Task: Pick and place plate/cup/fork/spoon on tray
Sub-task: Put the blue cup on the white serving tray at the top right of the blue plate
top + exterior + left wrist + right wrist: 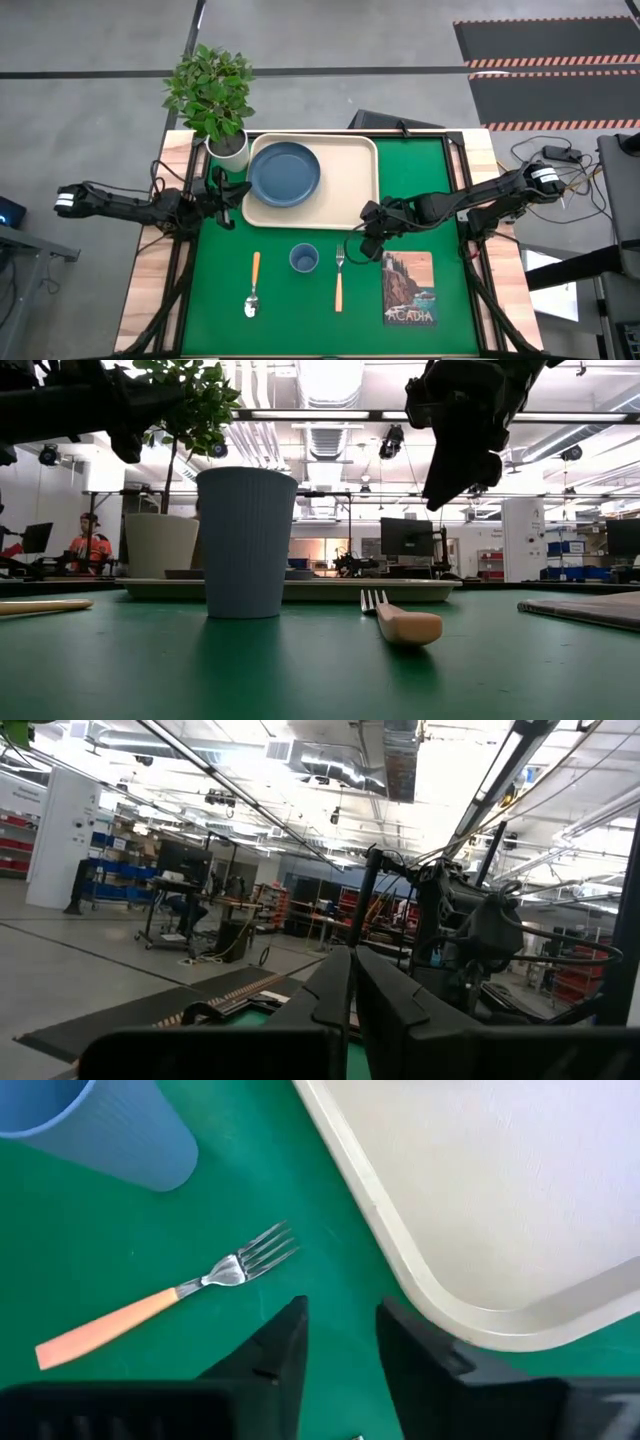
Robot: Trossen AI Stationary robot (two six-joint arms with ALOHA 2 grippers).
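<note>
The dark blue plate [285, 173] lies on the left half of the cream tray [350, 185]. The light-blue cup [304, 259] stands upright on the green mat, also in the low view [245, 540]. The fork [339, 277] lies to its right, tines toward the tray, and shows in the right wrist view [200, 1285]. The spoon [253, 285] lies to the cup's left, bowl toward the near edge. My right gripper [367, 243] hangs open above the mat between the fork's tines and the tray's near right corner [340, 1325]. My left gripper [232, 195] is shut and empty [350, 990] beside the tray's left edge.
A white pot [230, 150] with a leafy plant stands at the tray's far left corner, close to my left gripper. An "ACADIA" picture card [408, 288] lies on the mat right of the fork. A person [88, 545] sits in the room far behind the table.
</note>
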